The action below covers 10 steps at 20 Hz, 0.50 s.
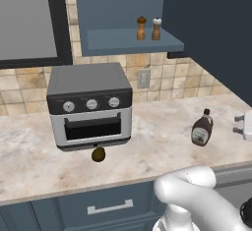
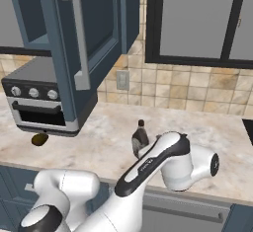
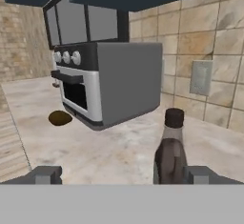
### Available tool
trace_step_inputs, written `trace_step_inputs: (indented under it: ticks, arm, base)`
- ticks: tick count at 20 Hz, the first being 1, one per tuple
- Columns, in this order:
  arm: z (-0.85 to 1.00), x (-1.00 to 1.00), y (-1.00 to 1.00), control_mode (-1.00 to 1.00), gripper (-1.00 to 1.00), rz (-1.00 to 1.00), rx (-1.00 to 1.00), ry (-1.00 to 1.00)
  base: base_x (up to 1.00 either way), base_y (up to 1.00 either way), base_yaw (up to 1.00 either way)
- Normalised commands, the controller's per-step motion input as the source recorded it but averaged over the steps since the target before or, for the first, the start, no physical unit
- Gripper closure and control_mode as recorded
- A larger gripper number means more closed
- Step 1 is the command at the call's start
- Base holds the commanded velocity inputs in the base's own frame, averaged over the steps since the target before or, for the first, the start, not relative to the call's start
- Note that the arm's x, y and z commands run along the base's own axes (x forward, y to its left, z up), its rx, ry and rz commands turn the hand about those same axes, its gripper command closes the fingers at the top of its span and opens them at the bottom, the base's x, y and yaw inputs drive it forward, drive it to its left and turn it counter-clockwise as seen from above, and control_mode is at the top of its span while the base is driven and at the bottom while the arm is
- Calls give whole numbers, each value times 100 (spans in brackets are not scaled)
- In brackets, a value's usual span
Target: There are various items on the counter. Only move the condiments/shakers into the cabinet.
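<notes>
Syrup bottle (image 1: 202,129) stands upright on the marbled counter (image 1: 147,141), well to the right of the toaster oven (image 1: 90,105), dark cap up, label facing out. It looks like the last condiment left down there. Both wooden shakers, brown-topped (image 1: 141,28) and white-topped (image 1: 156,29), already stand side by side on the shelf of the open wall cabinet (image 1: 130,41). Small round brown-green fruit (image 1: 99,154) sits just in front of the oven's lower edge; it's not a condiment, so it should stay put.

Step in hand, by my read: approach to the syrup bottle. Gripper (image 3: 121,174) is fully spread w/ nothing between the fingers. In the hand view the bottle sits close, just inside the right-hand fingertip (image 3: 200,174), so not centred yet.

Next move prob. calls for a small sideways shift to centre the bottle betw. the fingers, ease fwd around the body below the neck, then close. Bottle is tall and narrow-based, so a nudge from a fingertip could tip it.

Arm pose: in the right base view, elbow high, forearm slanting down toward the bottle and partly hiding it; hand looks roughly level along the counter toward the oven and tiled wall.
</notes>
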Motion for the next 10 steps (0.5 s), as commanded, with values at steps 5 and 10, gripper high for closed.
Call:
trace_step_inputs:
  ticks: [5, 10]
  arm:
    - [-16, 48, 0, -100, -100, 8, 2, 0]
    - [-16, 32, 0, -100, -100, 10, 0, 0]
  base:
    - [0, 0, 0]
    - [0, 0, 0]
